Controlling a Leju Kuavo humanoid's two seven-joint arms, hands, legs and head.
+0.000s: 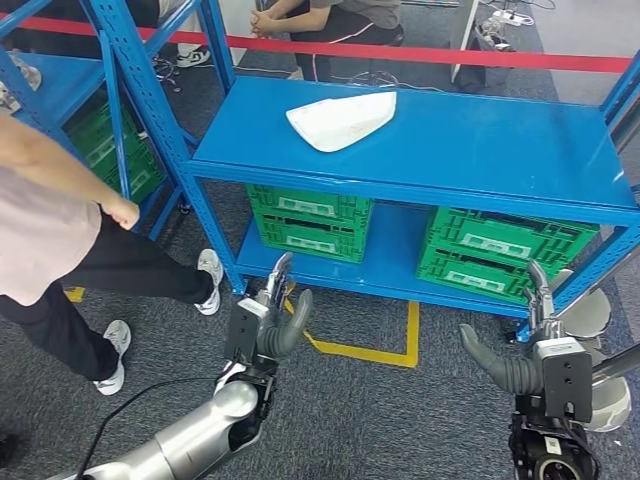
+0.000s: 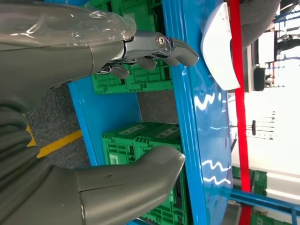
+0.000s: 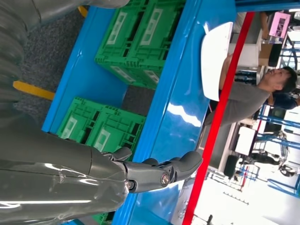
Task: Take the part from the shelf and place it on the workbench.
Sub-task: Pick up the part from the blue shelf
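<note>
The white part (image 1: 341, 120) was seen lying on the top shelf (image 1: 468, 150), its long axis left-to-right, far beyond both released robot hands; the left robot hand (image 1: 278, 318) was judged nearer than the right robot hand (image 1: 528, 350).

The shelf (image 1: 453, 140) is bright blue with a plain white part (image 1: 341, 120) near its back edge, and green slatted crates (image 1: 309, 222) with pale label strips sit on the lower level. The floor (image 1: 362, 420) is dark grey carpet marked with yellow tape (image 1: 377, 352), and a red band (image 1: 423, 52) runs behind the shelf. Both hands, left (image 1: 275, 320) and right (image 1: 528, 350), are dark grey on silver arms
</note>
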